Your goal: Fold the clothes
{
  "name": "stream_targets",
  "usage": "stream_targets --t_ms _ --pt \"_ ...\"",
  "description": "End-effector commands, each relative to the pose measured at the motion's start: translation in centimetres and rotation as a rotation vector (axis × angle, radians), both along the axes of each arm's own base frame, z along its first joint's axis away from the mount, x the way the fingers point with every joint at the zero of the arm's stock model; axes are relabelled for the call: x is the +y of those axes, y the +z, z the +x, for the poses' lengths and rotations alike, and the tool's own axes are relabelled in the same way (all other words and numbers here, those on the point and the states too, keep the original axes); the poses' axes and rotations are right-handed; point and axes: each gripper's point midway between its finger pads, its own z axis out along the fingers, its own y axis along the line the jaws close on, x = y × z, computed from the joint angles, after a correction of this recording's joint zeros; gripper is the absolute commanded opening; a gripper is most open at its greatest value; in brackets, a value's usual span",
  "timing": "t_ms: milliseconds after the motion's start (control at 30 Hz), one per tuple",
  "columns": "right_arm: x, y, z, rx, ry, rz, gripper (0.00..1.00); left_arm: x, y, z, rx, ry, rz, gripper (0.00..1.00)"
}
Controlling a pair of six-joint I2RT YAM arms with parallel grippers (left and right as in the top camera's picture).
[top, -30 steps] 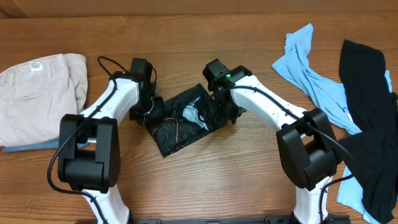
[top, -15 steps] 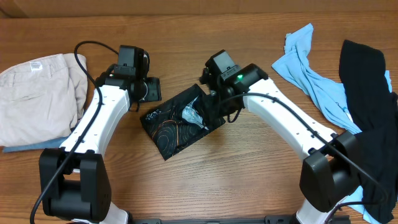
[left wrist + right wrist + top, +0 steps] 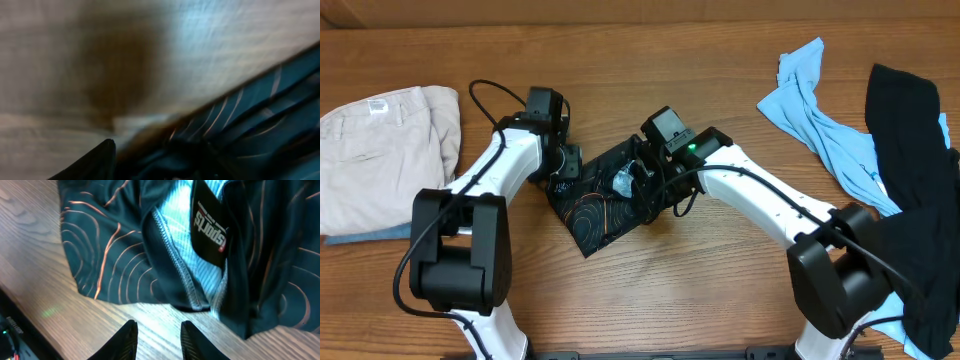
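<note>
The clothes, a black jersey (image 3: 605, 212) with fine orange contour lines, lie folded into a small bundle mid-table. Its pale inner collar and a "sports" label (image 3: 210, 227) face up. My left gripper (image 3: 563, 170) is low at the bundle's left edge. The left wrist view is blurred: one finger (image 3: 95, 162) stands far to the left over the wood, and the other is lost in the dark cloth (image 3: 250, 130). My right gripper (image 3: 655, 188) hovers over the bundle's right side. In the right wrist view this gripper (image 3: 159, 339) is open, with bare wood between its fingers.
Folded beige trousers (image 3: 380, 155) lie at the far left. A light blue shirt (image 3: 820, 120) and a plain black garment (image 3: 915, 200) lie crumpled along the right side. Both arm bases stand at the near table edge.
The left gripper let go of the jersey edge, swung back and away, and has now come back to the bundle's left edge. The right gripper slid left over the bundle.
</note>
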Motion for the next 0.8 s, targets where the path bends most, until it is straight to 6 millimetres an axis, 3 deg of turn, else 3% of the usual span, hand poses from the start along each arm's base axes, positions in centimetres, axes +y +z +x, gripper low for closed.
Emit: stream_targets --t_ms 0,167,267,467,600,767 --pt "-0.5 -2.8 0.1 0.056 -0.016 -0.022 0.33 0.4 -0.7 -1.6 0.077 -0.016 0.006 0.56" --pt "-2.1 -5.9 0.7 0.151 -0.113 -0.071 0.33 1.1 -1.5 -3.9 0.17 0.007 0.043 0.5" --pt "-3.7 -5.9 1.9 0.167 -0.189 -0.074 0.33 1.3 -2.0 -5.8 0.236 0.049 0.047 0.48" --pt "-6.8 -6.2 3.9 0.132 -0.231 -0.109 0.33 1.1 -2.2 -9.7 0.387 0.133 0.029 0.32" --pt "-7.8 -6.4 4.4 0.107 -0.232 -0.135 0.33 0.7 -1.5 -9.9 0.387 0.144 0.008 0.32" --pt "-7.8 -6.4 4.3 0.112 -0.233 -0.138 0.34 0.8 1.1 -7.8 0.272 0.152 -0.012 0.35"
